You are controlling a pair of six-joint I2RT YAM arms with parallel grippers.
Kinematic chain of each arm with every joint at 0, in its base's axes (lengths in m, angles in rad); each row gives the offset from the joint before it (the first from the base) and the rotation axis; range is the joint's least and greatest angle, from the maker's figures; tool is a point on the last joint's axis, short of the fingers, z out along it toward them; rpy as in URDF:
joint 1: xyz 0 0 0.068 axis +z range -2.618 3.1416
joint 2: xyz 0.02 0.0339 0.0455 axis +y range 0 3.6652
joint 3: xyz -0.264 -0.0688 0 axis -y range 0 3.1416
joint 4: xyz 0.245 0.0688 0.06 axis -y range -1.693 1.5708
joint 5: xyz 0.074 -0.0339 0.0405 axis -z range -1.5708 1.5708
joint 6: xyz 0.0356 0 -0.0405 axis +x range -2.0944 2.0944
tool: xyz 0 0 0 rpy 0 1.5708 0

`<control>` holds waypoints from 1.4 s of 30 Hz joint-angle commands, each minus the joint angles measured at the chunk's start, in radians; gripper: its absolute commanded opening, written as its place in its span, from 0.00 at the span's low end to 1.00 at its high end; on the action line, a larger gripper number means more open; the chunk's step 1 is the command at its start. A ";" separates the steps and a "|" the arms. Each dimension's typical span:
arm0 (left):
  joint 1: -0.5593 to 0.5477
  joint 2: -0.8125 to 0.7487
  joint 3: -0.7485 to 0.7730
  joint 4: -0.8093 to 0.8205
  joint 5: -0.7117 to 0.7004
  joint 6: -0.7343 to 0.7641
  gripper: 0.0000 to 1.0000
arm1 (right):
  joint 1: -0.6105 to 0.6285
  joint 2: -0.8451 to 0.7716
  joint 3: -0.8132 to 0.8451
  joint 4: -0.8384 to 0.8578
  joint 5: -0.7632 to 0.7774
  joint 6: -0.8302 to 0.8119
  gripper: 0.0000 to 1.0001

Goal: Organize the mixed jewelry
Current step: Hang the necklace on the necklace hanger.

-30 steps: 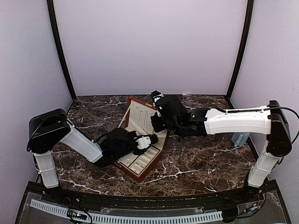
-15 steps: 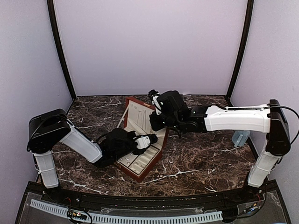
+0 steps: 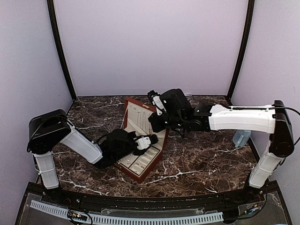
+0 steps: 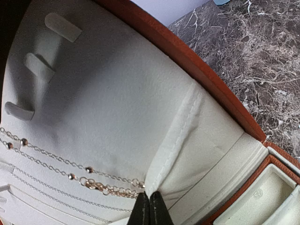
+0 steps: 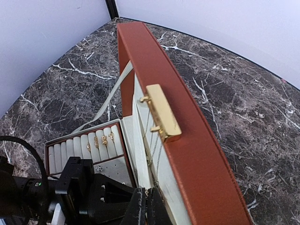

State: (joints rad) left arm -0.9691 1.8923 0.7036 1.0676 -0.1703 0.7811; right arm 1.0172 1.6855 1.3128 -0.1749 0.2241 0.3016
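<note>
The reddish-brown box (image 3: 143,171) lies open mid-table with its lid (image 5: 187,140) upright. Thin silvery chains (image 4: 56,161) and a rose-gold chain (image 4: 108,187) of the mixed jewelry hang across the lid's cream lining. My left gripper (image 4: 150,200) is shut on the hem (image 4: 180,136) of the lining's pocket, right where the rose-gold chain ends. My right gripper (image 5: 149,193) reaches down over the lid and is shut on a thin chain (image 5: 157,154), a small link showing between the tips. Gold rings (image 5: 101,140) sit in the cream rolls, and studs (image 5: 98,168) on the grey plate.
A gold clasp (image 5: 161,112) juts from the lid's top edge, close above my right fingers. The left gripper's black body (image 5: 89,192) fills the tray side of the box. Cream hooks (image 4: 28,65) line the lid's top. A pale clear container (image 3: 241,138) stands at the right, on the marble table (image 3: 201,159).
The right arm has lifted a little and shifted to the left, still over the lid. The left arm and the box have stayed put.
</note>
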 commanded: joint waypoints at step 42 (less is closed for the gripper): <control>-0.037 0.031 0.022 0.009 0.068 -0.016 0.00 | 0.034 0.038 0.092 -0.190 0.549 -0.002 0.00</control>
State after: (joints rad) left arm -0.9813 1.9022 0.7189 1.0618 -0.1272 0.7742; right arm 1.0698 1.7096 1.3777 -0.3218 0.5995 0.3195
